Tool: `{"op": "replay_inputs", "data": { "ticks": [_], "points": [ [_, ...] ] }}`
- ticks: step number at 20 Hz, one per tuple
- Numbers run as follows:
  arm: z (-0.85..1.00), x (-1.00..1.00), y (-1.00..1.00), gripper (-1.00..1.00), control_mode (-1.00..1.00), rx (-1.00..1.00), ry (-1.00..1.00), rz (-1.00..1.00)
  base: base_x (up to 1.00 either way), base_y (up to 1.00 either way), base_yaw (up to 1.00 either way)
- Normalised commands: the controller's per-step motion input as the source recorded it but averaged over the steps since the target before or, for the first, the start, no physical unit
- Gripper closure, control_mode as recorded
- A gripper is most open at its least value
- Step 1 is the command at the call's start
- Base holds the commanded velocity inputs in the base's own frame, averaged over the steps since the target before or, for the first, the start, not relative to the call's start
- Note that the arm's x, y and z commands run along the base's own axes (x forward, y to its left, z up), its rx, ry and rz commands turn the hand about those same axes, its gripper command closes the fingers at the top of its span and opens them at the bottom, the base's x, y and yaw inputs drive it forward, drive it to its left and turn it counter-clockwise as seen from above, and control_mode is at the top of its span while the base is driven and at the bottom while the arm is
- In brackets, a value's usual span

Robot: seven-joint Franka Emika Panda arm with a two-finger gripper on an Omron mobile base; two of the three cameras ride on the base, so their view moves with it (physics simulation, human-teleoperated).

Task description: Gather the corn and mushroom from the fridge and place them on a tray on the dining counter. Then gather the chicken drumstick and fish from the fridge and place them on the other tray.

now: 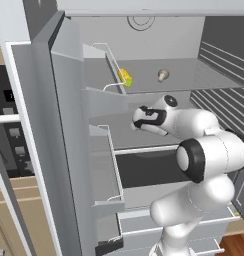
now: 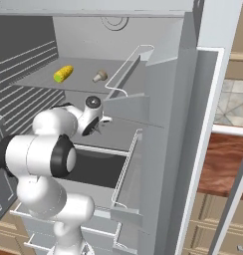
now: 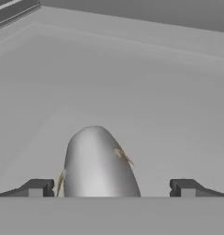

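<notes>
The fridge stands open. On its upper shelf lie the yellow corn [image 1: 125, 77] [image 2: 63, 74] and, a little to its right, the tan mushroom [image 1: 163, 75] [image 2: 99, 75]. My gripper [image 1: 137, 123] [image 2: 97, 127] reaches into the shelf below them and is open. In the hand view a silver-grey fish [image 3: 98, 165] with small yellowish fins lies on the shelf floor between the two finger tips of the gripper [image 3: 112, 188], with a gap on each side. The chicken drumstick, the trays and the dining counter are out of view.
The open fridge door [image 1: 69, 125] [image 2: 168, 124] carries wire-railed bins close beside the arm. A dark drawer [image 1: 144, 167] [image 2: 96, 169] sits under the shelf I am in. The ribbed side wall [image 1: 219, 105] [image 2: 24, 89] bounds the far side.
</notes>
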Motion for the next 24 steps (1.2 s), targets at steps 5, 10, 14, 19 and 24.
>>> {"op": "replay_inputs", "data": {
  "ticks": [5,10,14,19,24],
  "points": [
    [-0.61,-0.02,0.11,-1.00,-1.00,-0.08,0.00,0.00,0.00,0.00,0.00],
    [-0.68,-0.14,0.05,-1.00,-1.00,-0.04,0.00,0.00,0.00,0.00,0.00],
    [-0.70,-0.32,0.20,-1.00,-1.00,0.00,0.00,0.00,0.00,0.00,0.00],
    [-0.51,-0.09,0.10,1.00,-1.00,0.00,0.00,0.00,0.00,0.00,0.00],
    [-0.14,0.00,0.04,1.00,-1.00,0.00,0.00,0.00,0.00,0.00,0.00]
  ]
}}
